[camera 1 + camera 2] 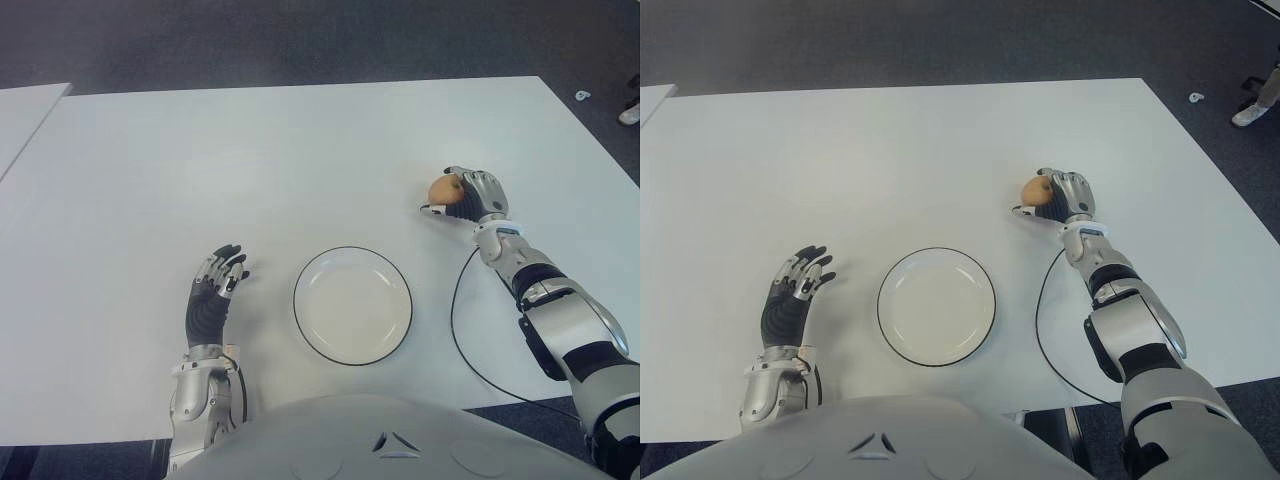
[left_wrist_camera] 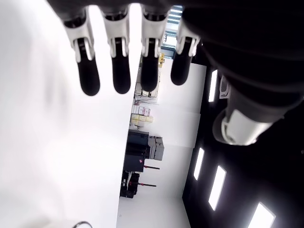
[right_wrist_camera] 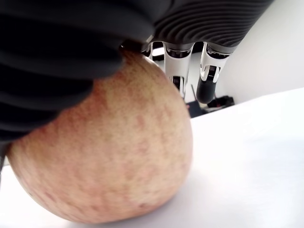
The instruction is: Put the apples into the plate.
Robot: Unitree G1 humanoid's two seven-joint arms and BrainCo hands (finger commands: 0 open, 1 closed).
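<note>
A yellow-red apple (image 1: 443, 189) sits on the white table (image 1: 250, 170), to the right of and beyond the plate. My right hand (image 1: 466, 196) is curled around it, and the right wrist view shows the apple (image 3: 104, 156) pressed against the palm with the fingers (image 3: 206, 80) over its far side. The white plate with a dark rim (image 1: 352, 304) lies near the front edge and holds nothing. My left hand (image 1: 218, 278) shows to the left of the plate with its fingers (image 2: 118, 71) loosely bent and nothing in them.
A black cable (image 1: 462, 330) loops on the table between the plate and my right forearm. A second white table (image 1: 25, 115) stands at the far left. Dark carpet (image 1: 300, 40) lies beyond the far edge.
</note>
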